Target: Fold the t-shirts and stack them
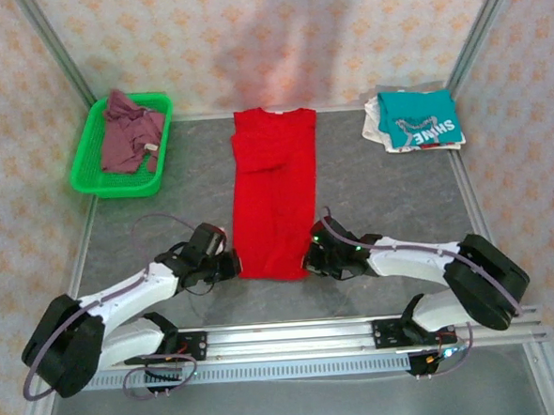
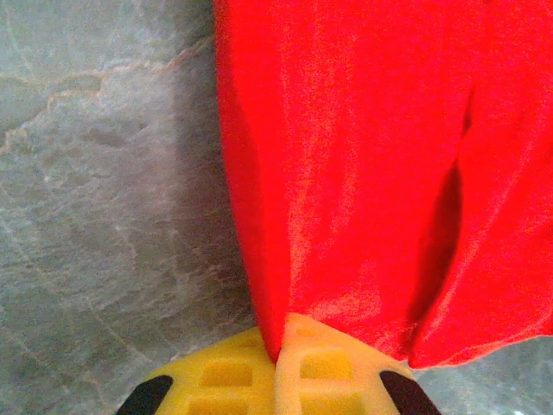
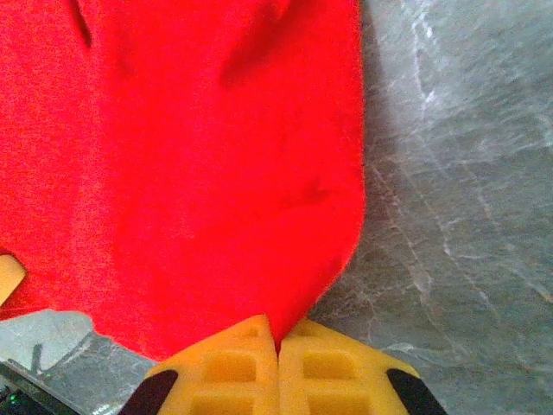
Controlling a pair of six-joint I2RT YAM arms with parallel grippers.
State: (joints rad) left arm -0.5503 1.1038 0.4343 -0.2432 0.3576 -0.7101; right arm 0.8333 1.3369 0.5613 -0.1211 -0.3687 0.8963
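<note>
The grey tabletop [image 1: 389,191] stretches out ahead of me, and the red t-shirt [image 1: 274,193] lies on its middle as a long narrow strip, collar at the far end and hem at the near end between my two arms, its cloth flat with a few shallow creases

At the far left corner stands the green mesh basket [image 1: 86,167], with the dusty mauve t-shirt [image 1: 127,137] bunched inside it

At the far right corner the teal t-shirt [image 1: 422,116] lies folded with its white lettering up, resting on top of the whitish t-shirt [image 1: 375,121], whose edges stick out on the left side

My left fingers [image 2: 275,380] are pressed fully together on the near left corner of the red t-shirt, the hem pinched between the yellow pads right at the tabletop

My right fingers [image 3: 278,376] are likewise closed tight, gripping the near right corner of the same hem, low over the grey surface
</note>
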